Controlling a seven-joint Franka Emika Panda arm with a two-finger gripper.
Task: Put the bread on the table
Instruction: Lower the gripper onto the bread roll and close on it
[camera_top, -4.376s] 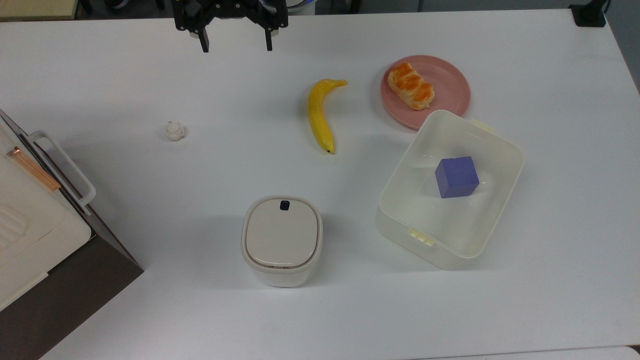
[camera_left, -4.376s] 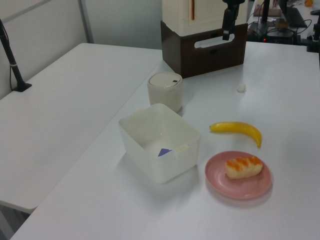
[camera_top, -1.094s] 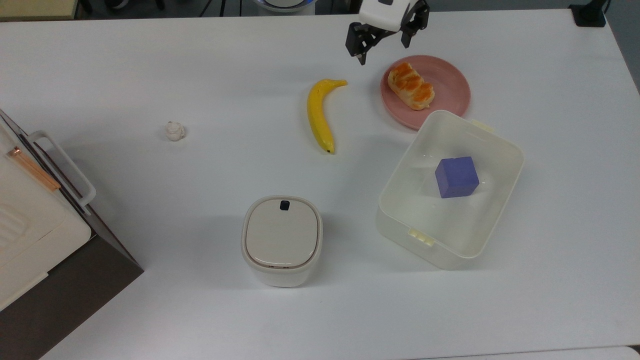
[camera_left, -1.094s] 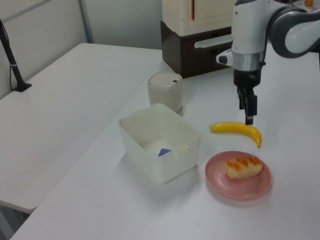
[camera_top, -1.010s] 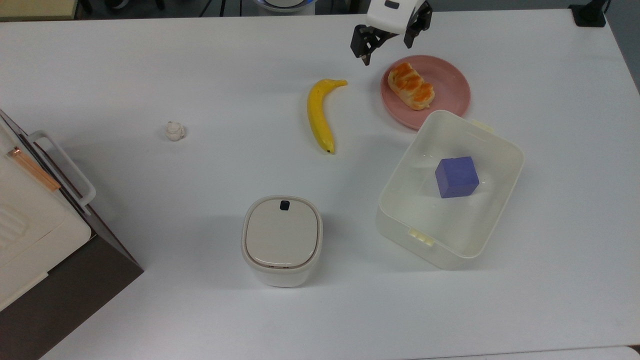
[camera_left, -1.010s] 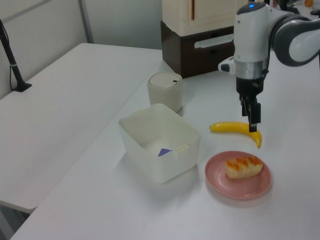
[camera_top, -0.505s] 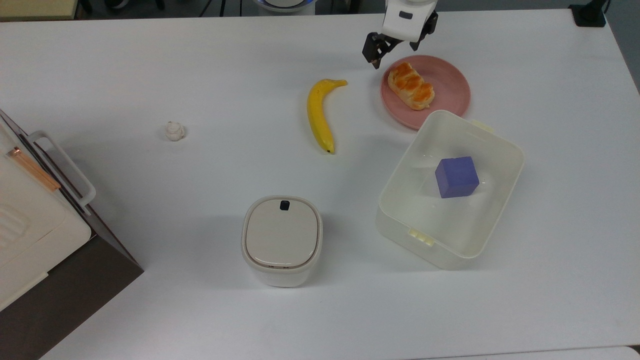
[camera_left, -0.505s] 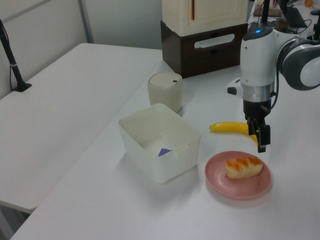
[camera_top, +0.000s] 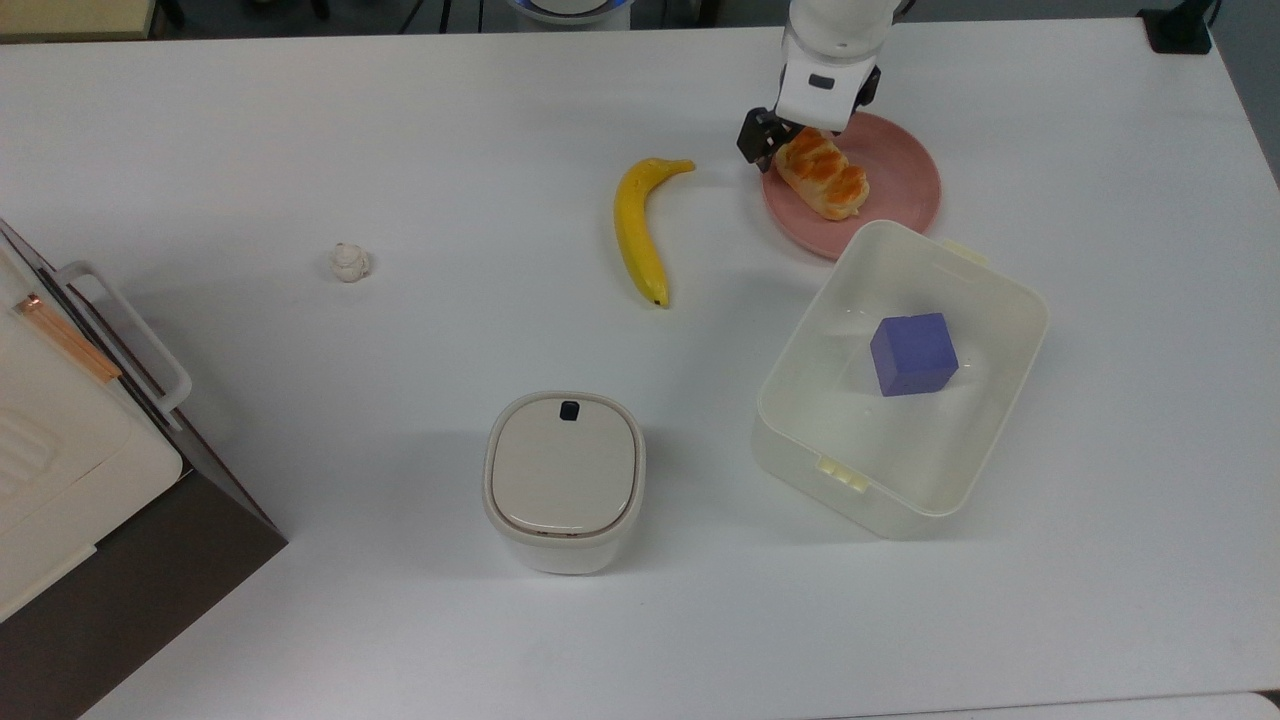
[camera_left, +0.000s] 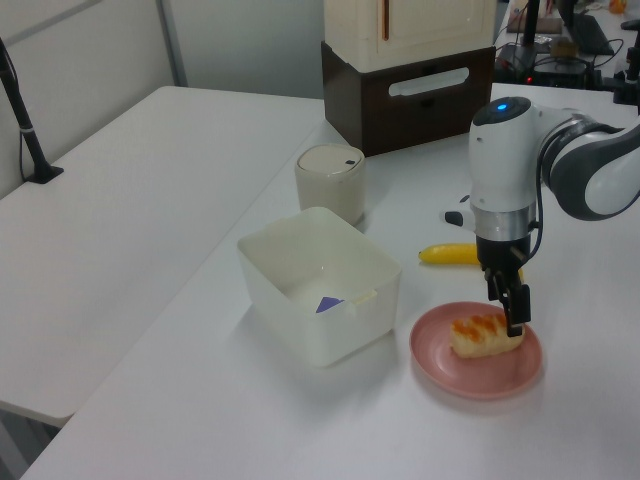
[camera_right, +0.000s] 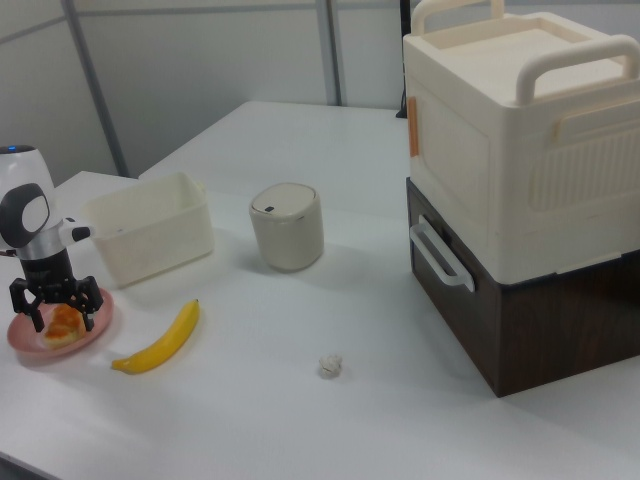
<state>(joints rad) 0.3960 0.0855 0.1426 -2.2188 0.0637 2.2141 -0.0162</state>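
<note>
The bread (camera_top: 823, 173) (camera_left: 485, 335) (camera_right: 62, 322), a small braided bun with an orange-brown top, lies on a round pink plate (camera_top: 900, 185) at the back right of the white table (camera_top: 400, 150) in the top view. My gripper (camera_top: 800, 140) (camera_left: 512, 312) (camera_right: 58, 305) is down over the bun's end nearest the banana. It is open, and in the right view a dark finger (camera_right: 90, 300) stands on each side of the bread. The bun rests on the plate, not lifted.
A yellow banana (camera_top: 638, 228) lies just to the top view's left of the plate. A translucent box (camera_top: 765, 420) holding a purple cube (camera_top: 912, 353) touches the plate's near side. A lidded canister (camera_top: 563, 480), a tiny white ball (camera_top: 349, 262) and a cream-and-brown cabinet (camera_top: 60, 480) stand further left.
My gripper travelled from the table's far edge rightward in the top view to the plate and came down around the bread. The bread and everything else stayed put.
</note>
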